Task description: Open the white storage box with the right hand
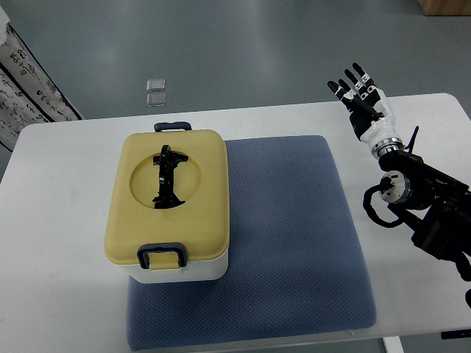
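Note:
A white storage box (176, 268) with a yellow lid (171, 193) sits on the left part of a blue mat (294, 243). The lid is closed. It has a black folding handle (168, 176) in a round recess and dark blue latches at the near side (162, 254) and far side (172, 126). My right hand (360, 99) is held up at the far right of the table, well away from the box, with its fingers spread and empty. Its arm (419, 195) comes in from the right edge.
The white table (59, 220) carries the mat and box. Two small clear packets (155, 92) lie on the grey floor beyond the table. A printed panel (26, 81) stands at the left edge.

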You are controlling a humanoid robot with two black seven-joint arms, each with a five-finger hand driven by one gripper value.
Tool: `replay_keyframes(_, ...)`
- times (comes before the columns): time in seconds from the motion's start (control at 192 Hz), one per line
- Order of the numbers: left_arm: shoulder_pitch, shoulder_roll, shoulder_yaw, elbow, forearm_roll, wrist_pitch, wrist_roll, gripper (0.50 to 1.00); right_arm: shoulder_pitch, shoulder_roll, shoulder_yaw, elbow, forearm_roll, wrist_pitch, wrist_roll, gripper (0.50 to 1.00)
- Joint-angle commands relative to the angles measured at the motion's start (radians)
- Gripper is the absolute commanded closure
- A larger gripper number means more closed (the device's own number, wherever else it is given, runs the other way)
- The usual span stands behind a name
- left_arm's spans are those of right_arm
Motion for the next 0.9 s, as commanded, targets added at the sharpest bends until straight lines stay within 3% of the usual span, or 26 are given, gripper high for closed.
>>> replay_keyframes(0.0,0.000,0.000,0.000,0.000,0.000,0.000,0.000,0.500,0.000,0.000,0.002,0.000,-0.001,0.000,0.000,0.570)
replay_keyframes(0.897,0.000,0.000,0.002,0.000,0.000,0.008,0.000,0.500,0.003,-0.002,0.003,0.000,0.001,0.000,0.000,0.570)
